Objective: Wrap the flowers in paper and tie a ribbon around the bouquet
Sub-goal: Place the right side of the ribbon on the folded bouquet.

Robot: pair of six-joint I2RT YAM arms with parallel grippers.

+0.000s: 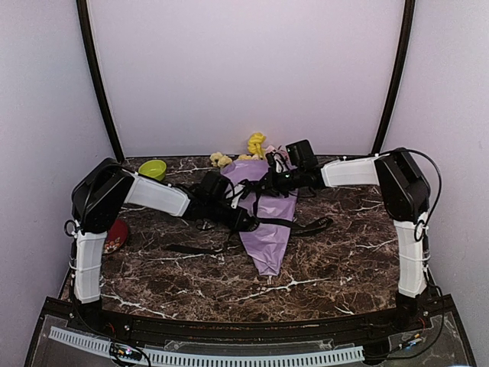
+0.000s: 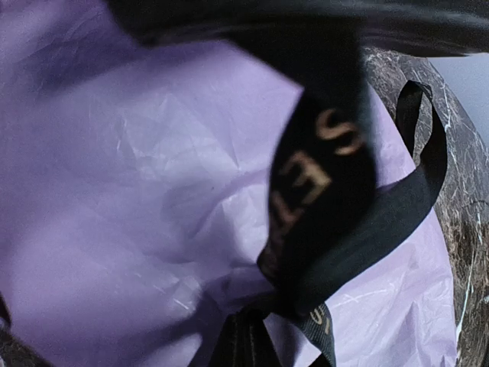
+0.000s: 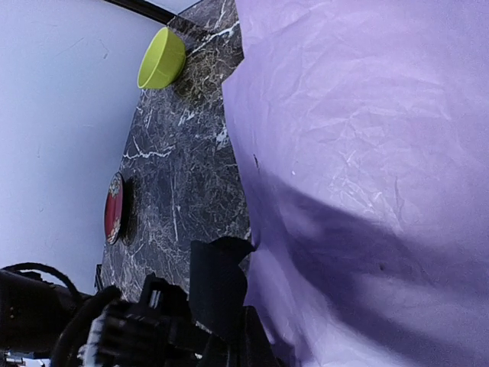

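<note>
The bouquet (image 1: 268, 222) lies mid-table as a cone of lilac paper (image 2: 137, 199), tip toward the arms. Yellow and cream flowers (image 1: 256, 144) stick out at its far end. The black ribbon (image 1: 309, 226) crosses the cone and trails onto the table on both sides. My left gripper (image 1: 243, 217) sits at the cone's left edge. In the left wrist view it (image 2: 246, 338) is shut on the ribbon (image 2: 321, 191), whose lettered band loops up in front of the camera. My right gripper (image 1: 273, 182) hovers over the cone's upper part, shut (image 3: 243, 340) on a ribbon end (image 3: 218, 283).
A green bowl (image 1: 153, 169) stands at the back left, also visible in the right wrist view (image 3: 162, 59). A red round dish (image 1: 116, 235) lies by the left arm's elbow. The marble tabletop (image 1: 344, 267) is enclosed by pale walls on three sides.
</note>
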